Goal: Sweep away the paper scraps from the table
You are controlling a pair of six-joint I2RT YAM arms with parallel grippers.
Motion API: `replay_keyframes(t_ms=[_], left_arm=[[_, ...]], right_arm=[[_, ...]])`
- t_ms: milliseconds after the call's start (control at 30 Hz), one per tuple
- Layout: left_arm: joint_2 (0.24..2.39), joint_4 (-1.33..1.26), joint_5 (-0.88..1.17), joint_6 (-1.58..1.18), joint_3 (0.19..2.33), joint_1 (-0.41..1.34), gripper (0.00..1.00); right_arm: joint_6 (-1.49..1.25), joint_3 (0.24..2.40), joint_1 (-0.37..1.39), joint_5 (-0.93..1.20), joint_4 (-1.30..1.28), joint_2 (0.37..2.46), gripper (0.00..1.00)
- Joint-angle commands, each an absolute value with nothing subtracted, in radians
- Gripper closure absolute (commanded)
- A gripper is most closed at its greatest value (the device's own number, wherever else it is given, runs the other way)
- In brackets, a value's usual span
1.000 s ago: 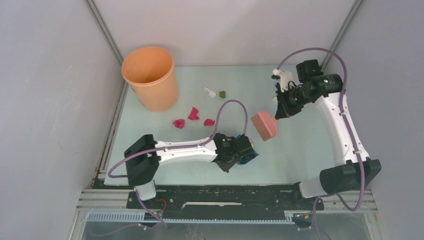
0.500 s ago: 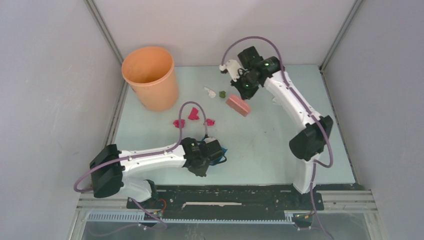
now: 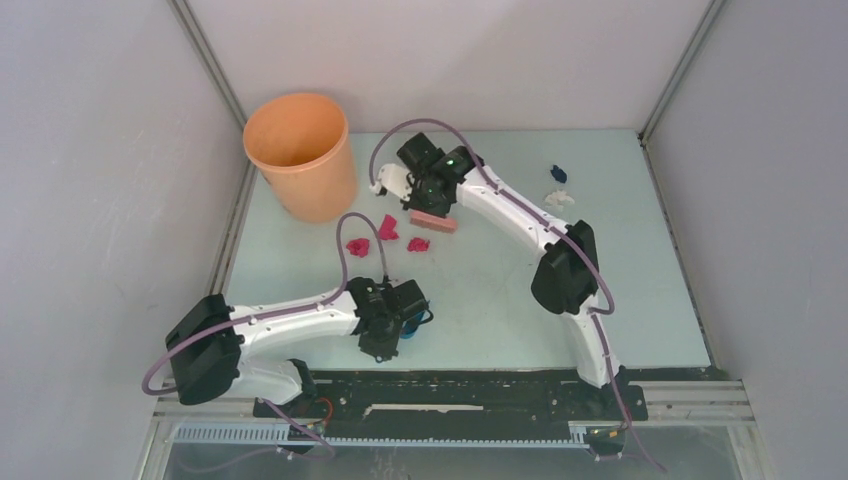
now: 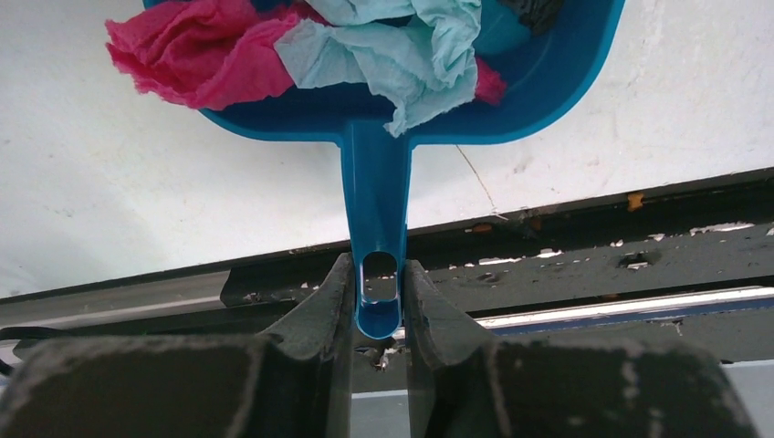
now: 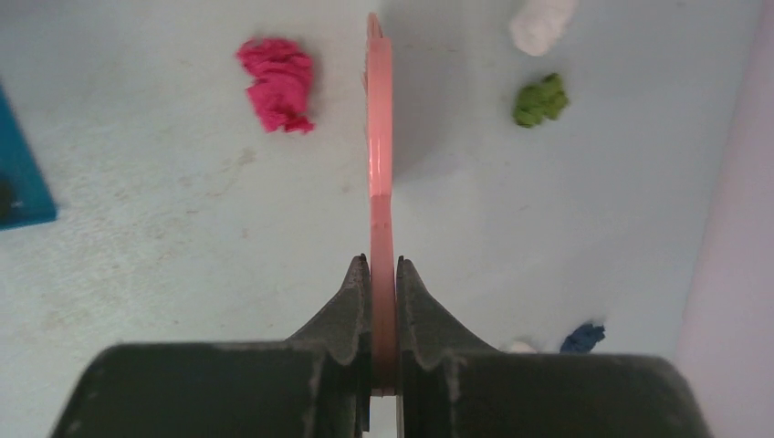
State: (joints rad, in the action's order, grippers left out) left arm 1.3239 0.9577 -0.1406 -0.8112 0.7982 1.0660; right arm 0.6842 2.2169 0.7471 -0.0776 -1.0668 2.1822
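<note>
Paper scraps (image 3: 387,228) lay in two loose groups on the pale mint counter (image 3: 500,300). Three magenta bits sat close together left of centre. A white bit (image 3: 558,198) and a dark blue bit (image 3: 558,174) sat near each other toward the far right, well apart from the magenta ones. The right wrist camera also showed an olive green bit (image 5: 540,100) near another white bit (image 5: 543,18). More scraps, magenta and light blue (image 4: 392,46), were heaped in a blue dustpan (image 4: 566,82) by the counter's near edge; whether the pan touched the surface could not be told. The left gripper (image 4: 376,274) had its jaws clenched on the tip of the dustpan's handle. A pink brush (image 3: 434,221) was just beside the magenta bits, on their right. The right gripper (image 5: 381,269) had its jaws clamped tight on the brush's flat handle. Seen edge-on from the wrist, the brush had one magenta bit on one side and the green and white bits on the other. The right arm stretched from its base at the near right across to the middle of the counter. An orange bucket (image 3: 300,155) stood upright in the far left corner, near the magenta bits. Grey walls enclosed the counter.
</note>
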Motion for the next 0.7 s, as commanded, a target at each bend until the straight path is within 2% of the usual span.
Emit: replay_keyframes(t_ms=[0,167,367,667], left_arm=[[1.343,0.916,-0.113,-0.789,0.793,1.030,1.00],[1.403,0.881,-0.103,-0.742,0.794,1.003,1.00],[1.473,0.864,-0.116,-0.708,0.820,0.996,1.00],[1.517,0.853,-0.127,-0.676,0.858,0.991,1.00]], right_arm=[[0.725,2.164,0.791,-0.082,-1.110,2.169,1.00],[0.697,2.027,0.837,-0.012,-1.167,2.106,1.00],[0.530,1.952,0.862,0.236,-1.193,1.990,1.00],[0.437,1.891,0.863,0.297,-1.265,1.853,1.00]])
